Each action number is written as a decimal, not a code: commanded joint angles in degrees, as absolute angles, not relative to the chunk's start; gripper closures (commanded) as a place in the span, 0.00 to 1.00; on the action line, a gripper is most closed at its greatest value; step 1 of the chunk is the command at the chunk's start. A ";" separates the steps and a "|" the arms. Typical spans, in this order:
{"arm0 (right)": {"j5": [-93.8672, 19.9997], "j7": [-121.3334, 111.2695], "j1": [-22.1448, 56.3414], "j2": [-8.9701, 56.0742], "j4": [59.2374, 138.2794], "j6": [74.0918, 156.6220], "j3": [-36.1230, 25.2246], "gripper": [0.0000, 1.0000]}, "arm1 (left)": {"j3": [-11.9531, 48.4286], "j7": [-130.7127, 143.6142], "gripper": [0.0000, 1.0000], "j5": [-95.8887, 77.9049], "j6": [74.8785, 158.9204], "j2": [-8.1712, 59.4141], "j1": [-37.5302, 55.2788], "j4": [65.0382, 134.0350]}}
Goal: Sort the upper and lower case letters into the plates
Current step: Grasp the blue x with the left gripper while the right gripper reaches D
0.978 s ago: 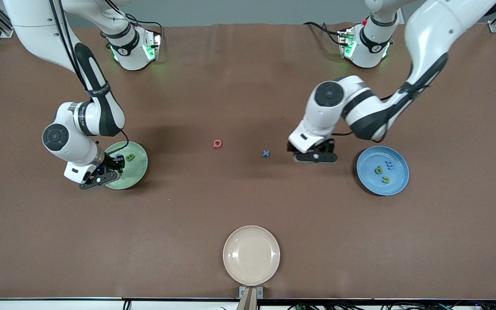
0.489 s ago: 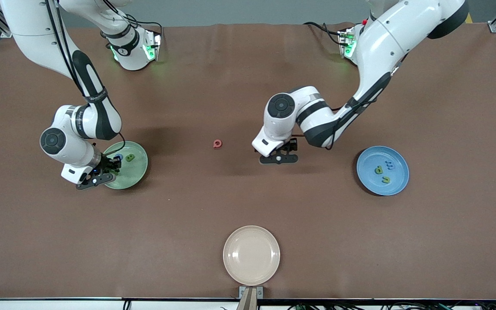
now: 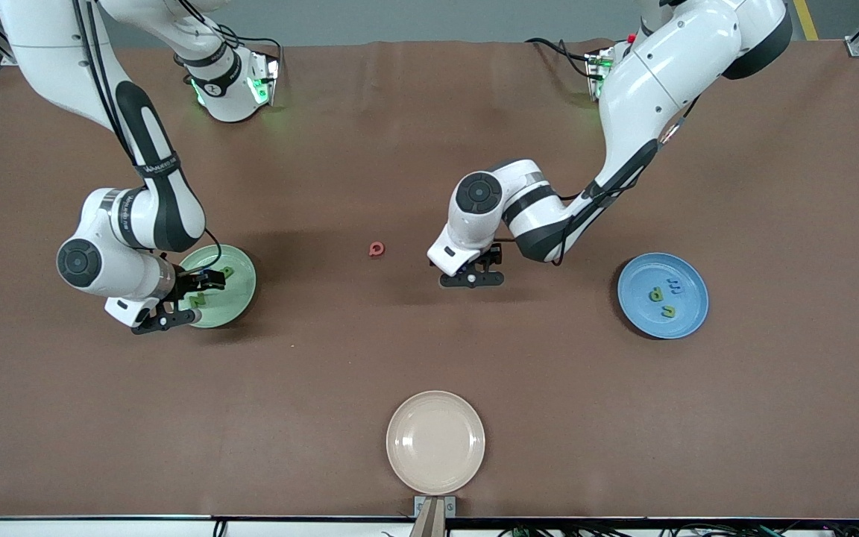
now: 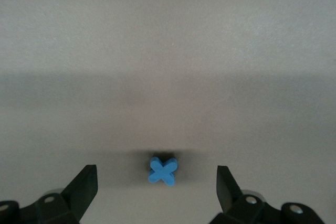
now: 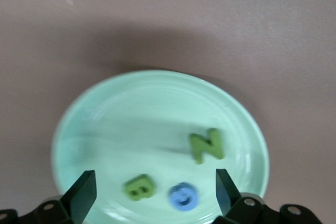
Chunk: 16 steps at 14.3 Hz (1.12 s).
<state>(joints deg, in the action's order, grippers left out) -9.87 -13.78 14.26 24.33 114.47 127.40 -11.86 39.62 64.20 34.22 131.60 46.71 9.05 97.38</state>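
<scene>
Pale green plate (image 3: 239,298) at the right arm's end of the counter (image 3: 429,358) carries green N (image 5: 207,146), green B (image 5: 138,187), blue letter (image 5: 183,196); right end effector (image 5: 152,184) above, spread, empty. Blue plate (image 3: 687,317) at the left arm's end holds three letters. Left end effector (image 4: 156,182), spread, straddles blue x (image 4: 162,170) mid-counter.

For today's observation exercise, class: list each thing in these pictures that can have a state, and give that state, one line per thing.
Left pincer: open, over the blue x letter, which lies on the table.
Right pincer: open, empty, over the green plate.
Green plate: holds N, B and a blue round letter.
Blue plate: holds three letters.
Beige plate: empty.
Red letter: loose on the table.
</scene>
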 commanded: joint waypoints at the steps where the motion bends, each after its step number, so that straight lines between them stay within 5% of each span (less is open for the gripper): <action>1: -10.63 -3.64 18.09 21.63 115.31 126.04 -11.69 0.00 | 39.46 63.37 0.01 34.28 132.19 48.07 9.49 96.15; 9: -10.55 42.32 35.41 20.65 115.84 128.14 -11.78 0.00 | 39.02 63.63 0.38 34.45 132.19 49.48 10.72 96.33; 16: -9.93 59.15 42.97 20.92 117.33 132.69 -11.87 0.00 | 36.48 63.46 0.43 34.63 132.27 49.39 12.74 96.06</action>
<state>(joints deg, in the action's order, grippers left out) -10.20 56.79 40.79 22.34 114.47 129.84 -11.22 37.93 63.95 34.24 132.10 49.08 11.28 97.17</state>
